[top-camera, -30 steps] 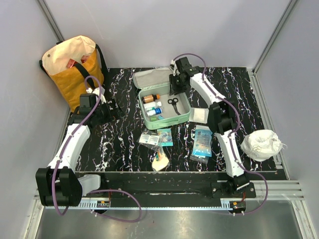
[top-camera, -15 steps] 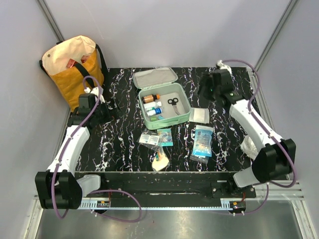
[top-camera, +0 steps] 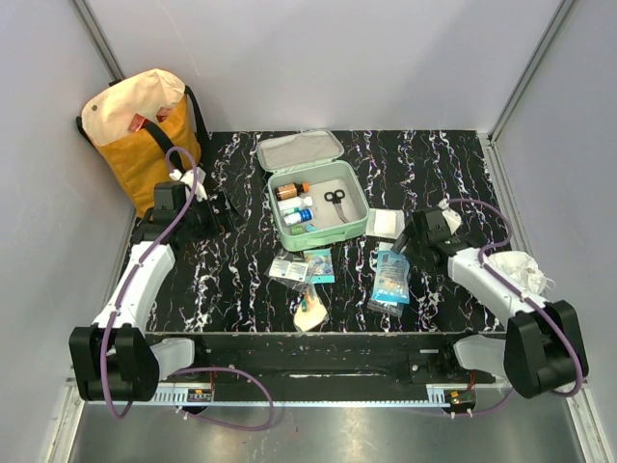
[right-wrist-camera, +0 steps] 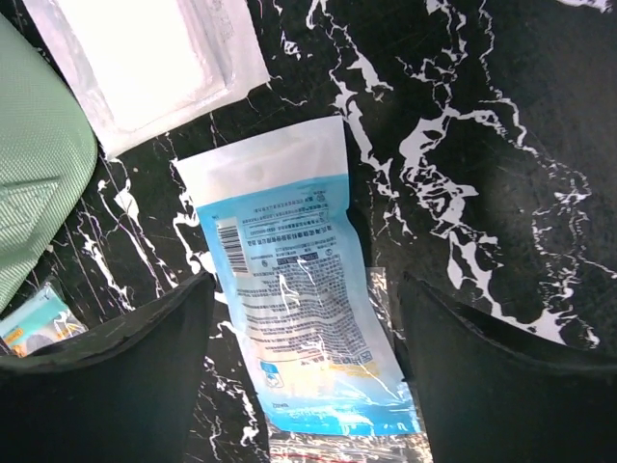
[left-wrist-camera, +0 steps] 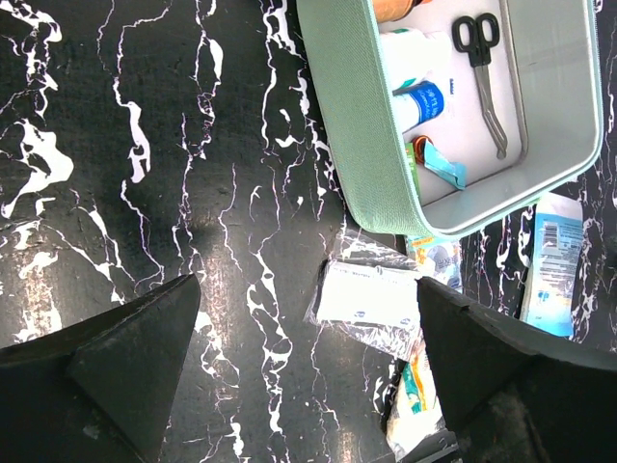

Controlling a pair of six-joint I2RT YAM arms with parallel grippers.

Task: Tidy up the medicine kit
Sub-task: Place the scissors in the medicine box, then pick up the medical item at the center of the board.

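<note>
Medicine kit (top-camera: 323,241) open on bench (top-camera: 241,260), lid (top-camera: 299,149) flat behind it. It sits right of left tool (top-camera: 220,205) and left of right tool (top-camera: 402,243). Inside: scissors (top-camera: 335,200), bottles (top-camera: 292,191). Left tool jaws spread wide, nothing between, over bare bench. Right tool jaws apart too, over blue-white packet (right-wrist-camera: 294,289), one jaw each side, no grip made. White gauze pad (right-wrist-camera: 154,58) just beyond that tool, by kit's corner.
</note>
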